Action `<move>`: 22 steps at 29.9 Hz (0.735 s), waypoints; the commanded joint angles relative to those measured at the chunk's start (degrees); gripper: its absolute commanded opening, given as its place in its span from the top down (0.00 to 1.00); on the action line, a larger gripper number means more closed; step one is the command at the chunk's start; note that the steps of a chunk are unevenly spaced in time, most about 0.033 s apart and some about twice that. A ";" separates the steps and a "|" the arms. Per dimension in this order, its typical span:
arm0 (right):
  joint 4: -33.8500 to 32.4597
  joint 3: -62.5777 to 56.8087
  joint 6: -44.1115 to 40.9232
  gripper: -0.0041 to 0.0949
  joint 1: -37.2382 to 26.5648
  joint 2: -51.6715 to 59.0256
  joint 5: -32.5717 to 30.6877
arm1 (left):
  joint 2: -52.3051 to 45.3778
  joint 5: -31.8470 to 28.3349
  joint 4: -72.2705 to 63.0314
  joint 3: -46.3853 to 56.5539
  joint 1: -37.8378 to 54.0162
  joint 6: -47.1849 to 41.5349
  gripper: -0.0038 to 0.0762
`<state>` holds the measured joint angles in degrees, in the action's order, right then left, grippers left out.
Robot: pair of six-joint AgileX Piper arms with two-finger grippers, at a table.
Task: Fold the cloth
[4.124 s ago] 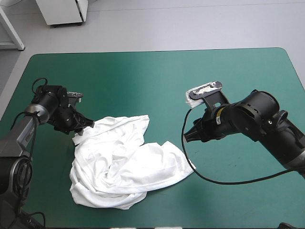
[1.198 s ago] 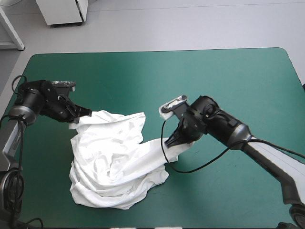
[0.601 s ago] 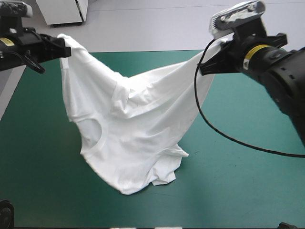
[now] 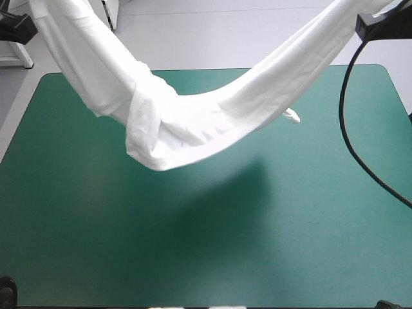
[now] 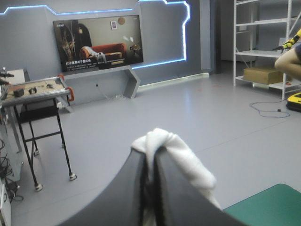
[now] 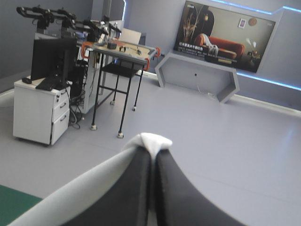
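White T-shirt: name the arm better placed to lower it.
Probably left. Left claw and right claw both grip the white short-sleeved T-shirt, but its sag hangs lowest on the left side, nearest the teal-green table cover.

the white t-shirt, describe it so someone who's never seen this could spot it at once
Start at the table with the teal-green cover. Above it hangs the white short-sleeved T-shirt, strung like a hammock between the left gripper and the right gripper, clear of the tabletop. It is the only white cloth there, sagging lowest left of centre.
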<state>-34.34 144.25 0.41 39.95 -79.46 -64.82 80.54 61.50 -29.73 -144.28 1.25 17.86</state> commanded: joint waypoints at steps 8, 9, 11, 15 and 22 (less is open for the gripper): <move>-5.51 1.57 -1.29 0.98 -0.21 -2.89 5.12 | 0.98 -5.43 0.38 -0.26 -0.14 0.46 0.96; -6.56 1.57 -1.94 0.98 -0.21 -3.87 3.77 | 1.85 -5.00 0.72 0.35 -0.14 0.46 0.96; -8.89 0.56 -2.76 0.98 -0.46 -6.36 1.47 | 4.05 -3.38 1.16 2.29 -0.14 0.46 0.96; -5.76 -4.40 -6.81 0.98 -5.69 -10.98 -0.17 | 9.20 0.37 1.53 7.17 -0.14 0.37 0.96; 12.08 -14.63 -7.47 0.98 -18.36 -19.80 0.56 | 20.65 2.15 2.62 15.22 -0.14 -0.24 0.96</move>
<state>-25.95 131.22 -6.64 25.61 -98.84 -68.42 100.51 67.41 -25.59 -129.61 1.25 18.26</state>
